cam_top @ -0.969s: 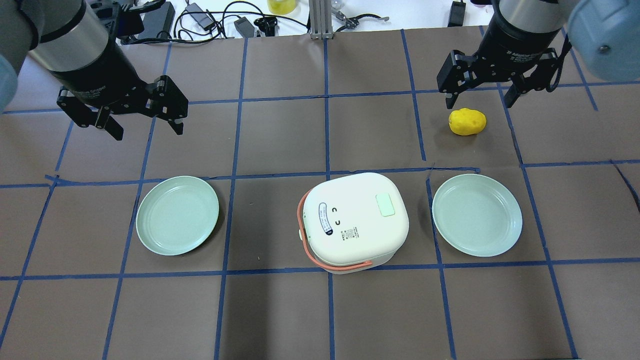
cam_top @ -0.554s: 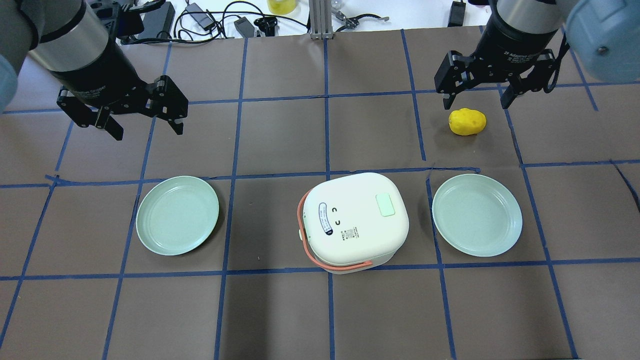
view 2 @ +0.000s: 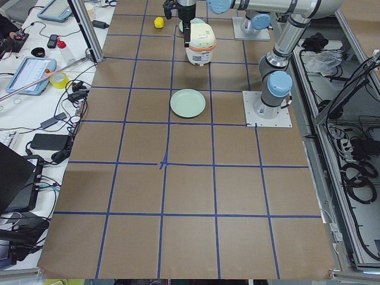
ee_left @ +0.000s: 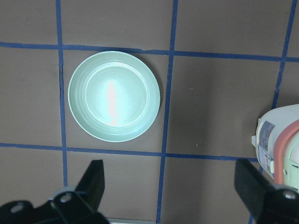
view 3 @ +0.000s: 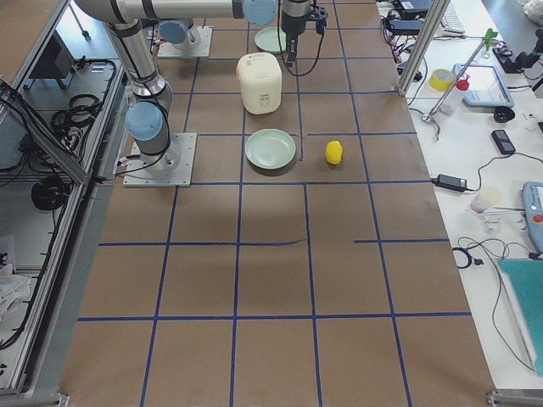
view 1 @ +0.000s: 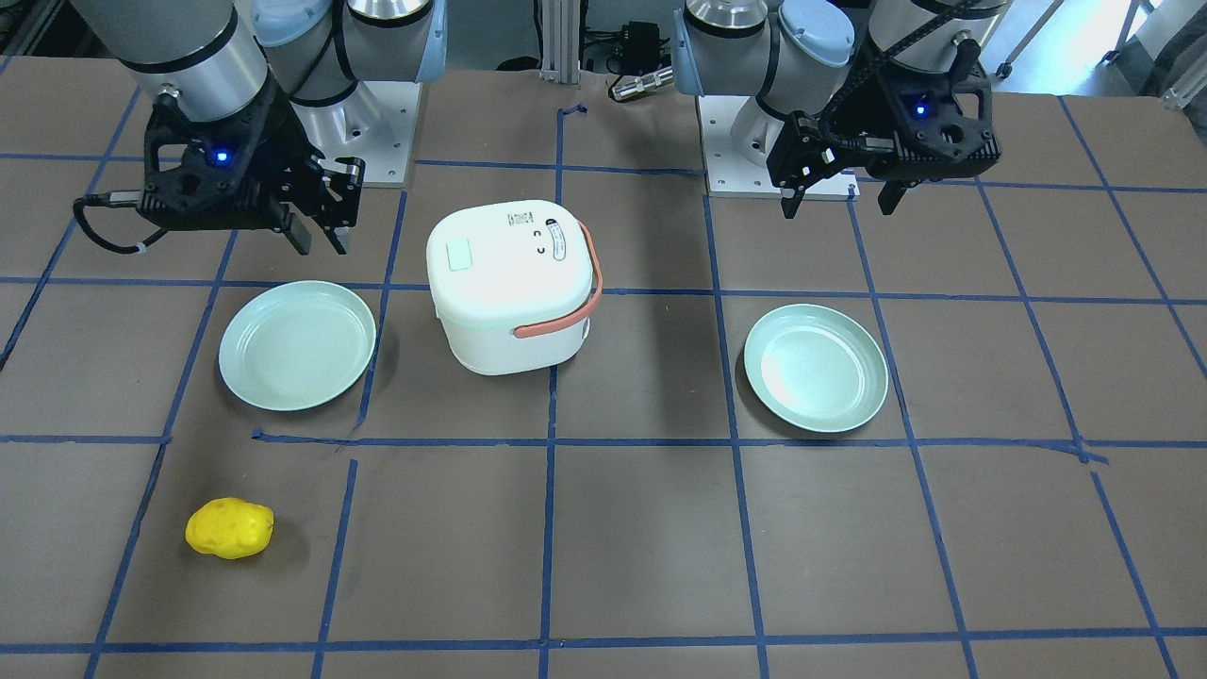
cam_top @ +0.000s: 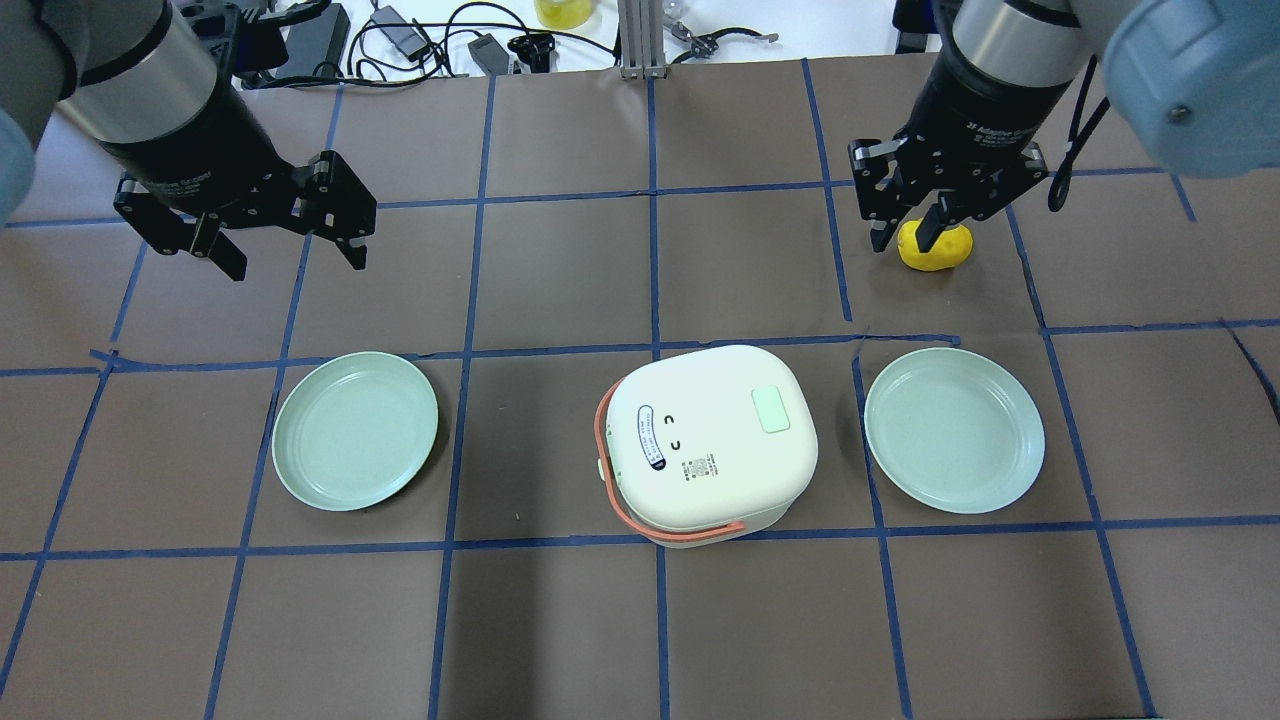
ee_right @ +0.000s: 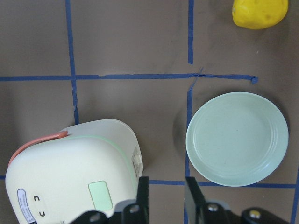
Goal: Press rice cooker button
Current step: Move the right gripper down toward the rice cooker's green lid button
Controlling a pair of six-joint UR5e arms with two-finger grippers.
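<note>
Cooker (cam_top: 708,443), button (cam_top: 771,409) untouched. Right gripper (cam_top: 908,227): fingers partly closed, empty, hovering. Left gripper (cam_top: 293,247): spread wide, empty.

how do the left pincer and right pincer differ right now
The left pincer has its fingers spread wide; the right pincer has its fingers partly closed. The left pincer hangs over bare table behind the left plate; in the overhead view the right pincer overlaps the yellow potato, though it looks to hang above the rice cooker side. Both are black, two-fingered, and empty.
</note>
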